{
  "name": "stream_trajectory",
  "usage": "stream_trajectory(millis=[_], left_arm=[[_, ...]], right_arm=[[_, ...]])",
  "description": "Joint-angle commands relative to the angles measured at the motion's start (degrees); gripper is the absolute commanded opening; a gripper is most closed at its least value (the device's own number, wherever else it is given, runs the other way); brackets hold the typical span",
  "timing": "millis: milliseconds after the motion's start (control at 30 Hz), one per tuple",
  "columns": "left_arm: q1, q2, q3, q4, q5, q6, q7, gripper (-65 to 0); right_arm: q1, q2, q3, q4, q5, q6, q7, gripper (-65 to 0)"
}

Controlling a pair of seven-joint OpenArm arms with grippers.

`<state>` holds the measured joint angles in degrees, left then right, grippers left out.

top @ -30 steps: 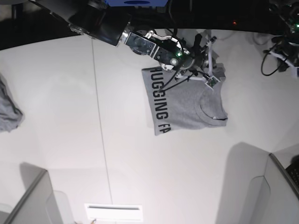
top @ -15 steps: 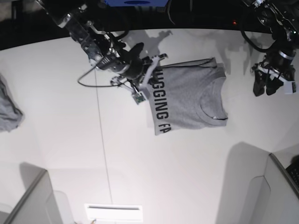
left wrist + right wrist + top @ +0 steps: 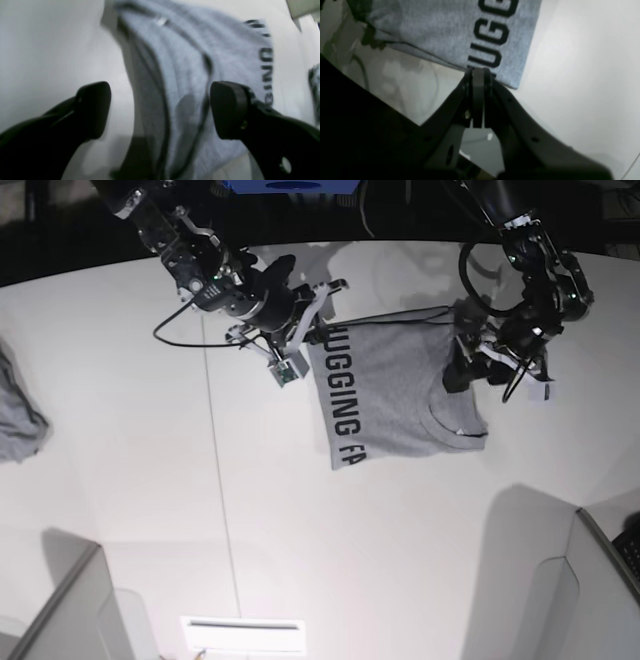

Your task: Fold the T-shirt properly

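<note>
The heather-grey T-shirt (image 3: pixel 400 395) lies folded on the white table, with black lettering along its left edge. My right gripper (image 3: pixel 320 330) is at the shirt's top-left corner. In the right wrist view this gripper (image 3: pixel 478 72) is shut, its tips just off the edge of the T-shirt (image 3: pixel 440 30) beside the letters. My left gripper (image 3: pixel 466 366) is at the shirt's collar side. In the left wrist view it (image 3: pixel 160 110) is open, one finger over the table and the other over the T-shirt (image 3: pixel 190 62), gripping nothing.
A small bunched grey cloth (image 3: pixel 18 415) lies at the table's left edge. Grey bin walls stand at the lower left (image 3: pixel 80 610) and lower right (image 3: pixel 600 580). A white card (image 3: pixel 243 635) lies at the front edge. Cables hang along the back.
My right gripper swept from the shirt's top-right corner to its top-left corner and stays there. My left arm came in from the far right to the shirt's collar side.
</note>
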<state>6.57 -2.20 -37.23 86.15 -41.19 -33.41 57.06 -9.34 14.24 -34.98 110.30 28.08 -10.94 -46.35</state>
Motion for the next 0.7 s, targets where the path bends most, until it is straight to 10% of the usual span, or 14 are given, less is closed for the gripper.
stream_trajectory(millis=[0,267,533,667], left_arm=[[-0.5,-0.6,1.0,0.2,-1.1,0.9,0.1,-4.9],[0.7,-3.6,11.6,-1.7,-1.1,8.4,0.1,-8.2],[3.4,-5.4,14.3,-2.5,-1.1,8.7,0.1,-64.8],[3.7,-7.1,15.7,-2.5,-1.1,8.7,0.1,-65.0]], right_arm=[[0.5,-0.1,0.0,1.1,0.4,0.4,1.0,-65.0],[0.1,0.0,0.4,1.2,0.4,0.4,1.1,-65.0],[-2.3,0.2,5.9,1.6,0.3,0.4,3.8,-65.0],[-5.8,0.2,12.5,1.7,0.4,0.4,8.4,-65.0]])
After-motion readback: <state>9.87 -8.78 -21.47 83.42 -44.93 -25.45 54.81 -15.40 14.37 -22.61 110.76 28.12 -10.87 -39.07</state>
